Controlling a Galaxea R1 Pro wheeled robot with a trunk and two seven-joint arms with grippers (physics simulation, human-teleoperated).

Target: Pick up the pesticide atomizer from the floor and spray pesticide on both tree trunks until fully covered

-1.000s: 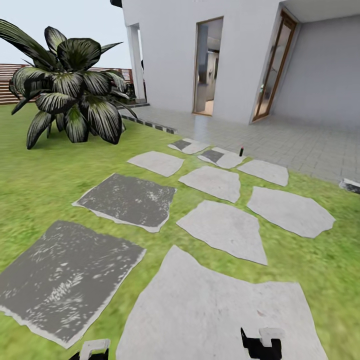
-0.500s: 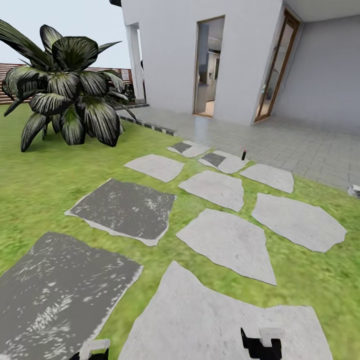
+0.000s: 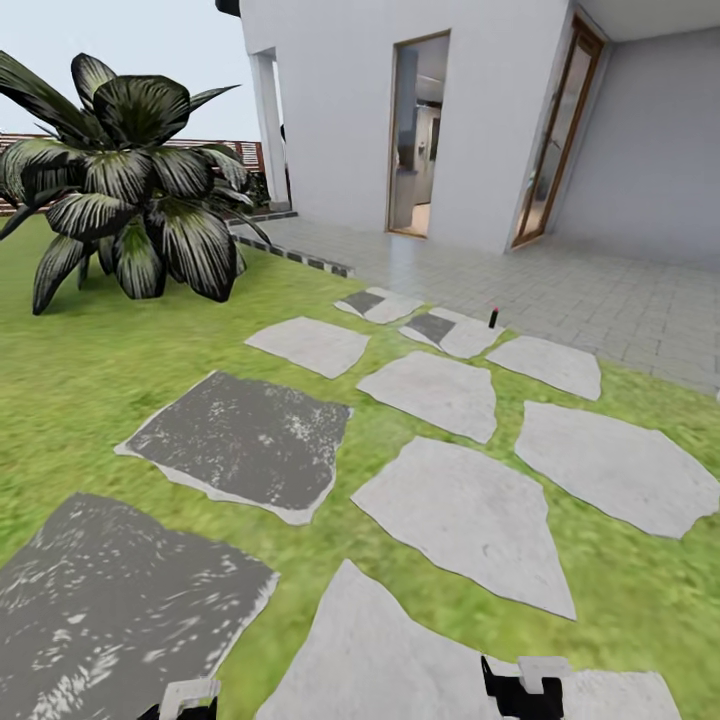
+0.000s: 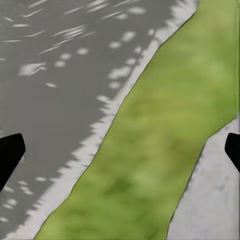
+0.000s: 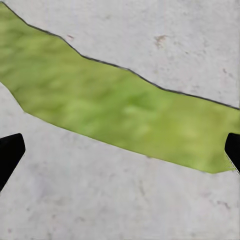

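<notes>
Head view: a green lawn [image 3: 90, 370] of fine, blurred grass carries a path of flat, irregular polygonal stepping stones. Most slabs [image 3: 465, 515] are pale grey with a matte, lightly speckled face; two [image 3: 240, 440] are dark charcoal with white flecks and a pale chipped rim. A small dark upright object with a red top [image 3: 493, 317], possibly the atomizer though too small to tell, stands at the far end of the path, at the edge of a pale slab just before the paving. Beyond lies a terrace [image 3: 560, 285] of small grey rectangular tiles, fronting a smooth white house [image 3: 340, 110] with a tall open doorway [image 3: 417, 135] and a wood-framed glass door [image 3: 555, 135]. At left, a low plant [image 3: 125, 180] spreads broad, glossy dark-green leaves streaked with white; behind it runs a brown slatted fence [image 3: 235, 150]. At the lower edge, the left gripper [image 3: 185, 700] and right gripper [image 3: 522, 688] show as white and black tips. Left wrist view: the black fingertips [image 4: 10, 152] stand wide apart with nothing between them, over a charcoal slab, a grass strip and a pale slab. Right wrist view: the fingertips [image 5: 10, 150] are likewise spread wide and empty, above pale stone crossed by a wedge of grass.
</notes>
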